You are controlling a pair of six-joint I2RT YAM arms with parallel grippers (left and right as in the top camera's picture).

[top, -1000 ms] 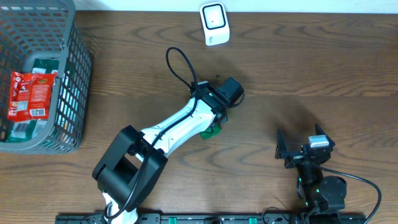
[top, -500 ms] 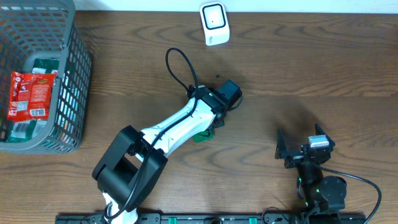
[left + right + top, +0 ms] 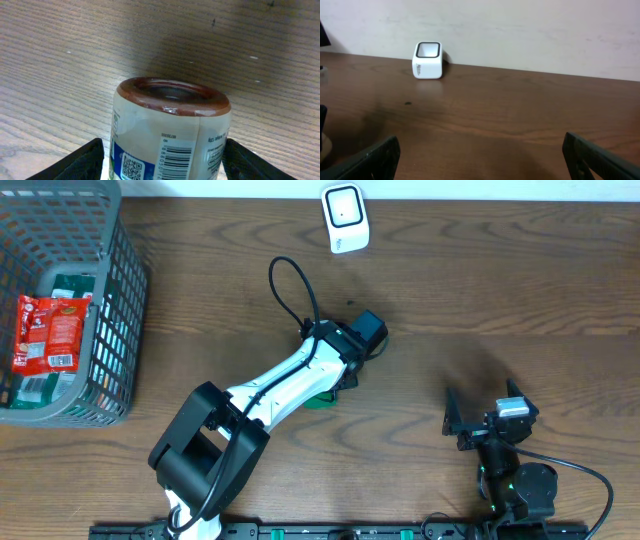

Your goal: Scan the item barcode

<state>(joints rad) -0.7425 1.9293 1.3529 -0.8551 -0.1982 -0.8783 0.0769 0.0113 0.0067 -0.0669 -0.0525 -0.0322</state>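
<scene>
- The jar [image 3: 170, 135] sits mid-table beneath my left arm, between the fingers [image 3: 82, 160] of my left gripper [image 3: 162, 150]. They flank it, spread wide, but I cannot tell whether they press it.
- Its long axis runs away from my wrist, brown end farthest, barcode [image 3: 176, 159] on the side facing me.
- My right gripper [image 3: 487, 418] gapes wide, holding nothing.
- The white scanner [image 3: 344, 217] stands at the far edge.
- The grey basket [image 3: 125, 300] on the left holds a red packet [image 3: 48, 332] over green packs [image 3: 70, 283].
</scene>
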